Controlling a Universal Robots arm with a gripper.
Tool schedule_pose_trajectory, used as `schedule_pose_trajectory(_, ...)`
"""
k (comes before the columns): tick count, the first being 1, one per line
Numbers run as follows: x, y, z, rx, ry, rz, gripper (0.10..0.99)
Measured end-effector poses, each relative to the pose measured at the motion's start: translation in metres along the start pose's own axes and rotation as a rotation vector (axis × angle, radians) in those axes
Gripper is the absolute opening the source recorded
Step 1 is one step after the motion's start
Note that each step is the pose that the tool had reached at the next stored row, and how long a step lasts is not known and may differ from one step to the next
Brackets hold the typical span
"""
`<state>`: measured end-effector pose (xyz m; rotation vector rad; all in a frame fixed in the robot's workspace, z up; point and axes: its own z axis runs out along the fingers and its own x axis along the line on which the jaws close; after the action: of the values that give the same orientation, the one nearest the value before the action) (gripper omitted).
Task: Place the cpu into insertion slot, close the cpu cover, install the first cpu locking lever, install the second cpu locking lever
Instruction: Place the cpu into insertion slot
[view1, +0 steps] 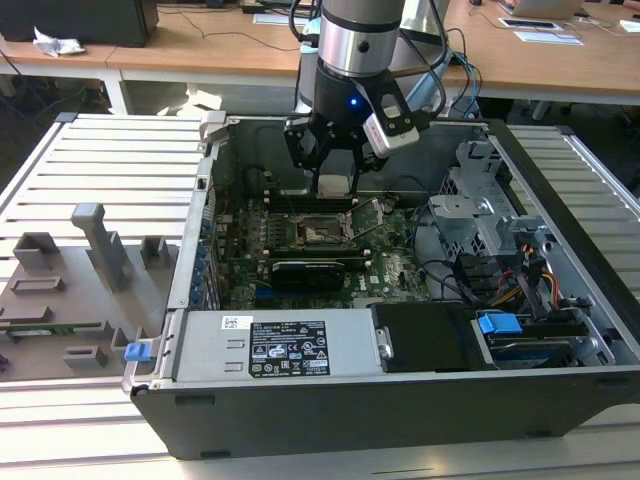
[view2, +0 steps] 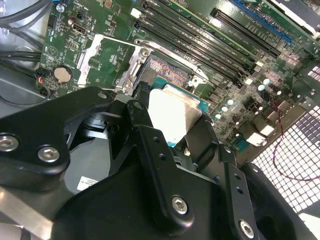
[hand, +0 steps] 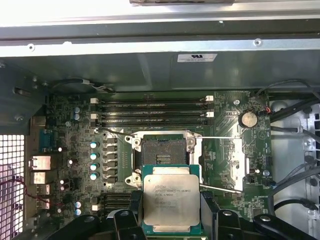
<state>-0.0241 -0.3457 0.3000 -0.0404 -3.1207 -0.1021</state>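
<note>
My gripper (view1: 332, 186) hangs inside the open computer case, shut on the cpu (hand: 170, 200). The cpu is a flat square chip with a silver-grey top, held by its edges between the black fingers (hand: 134, 212). It hovers above the board, just beside the insertion slot (hand: 162, 152), a black-rimmed square socket with a dark open centre. In the second wrist view the cpu (view2: 172, 115) partly overlaps the insertion slot (view2: 167, 72). The cpu cover (hand: 227, 162), a silvery frame, lies flipped open beside the socket. Two thin wire levers (hand: 220, 138) stand released along the cover.
Long black memory slots (hand: 152, 112) run beyond the socket. A black card (view1: 310, 270) lies across the board at the near side. The power supply (view1: 275, 345) and drive cage (view1: 490, 225) crowd the case. A grey fixture tray (view1: 70, 290) sits at the exterior view's left.
</note>
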Motion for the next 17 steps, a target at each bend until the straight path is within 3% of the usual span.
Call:
schedule_pose_trajectory(6,-0.0001,-0.0002,0.0028,0.0,0.0,0.0,0.541)
schedule_pose_trajectory(12,-0.0002,-0.0007,0.0104,0.001,0.0,0.0,0.541)
schedule_pose_trajectory(15,-0.0002,0.0045,0.0146,0.016,-0.0004,0.0,0.541)
schedule_pose_trajectory(17,-0.0001,0.0093,0.0162,0.019,-0.0004,-0.001,0.541)
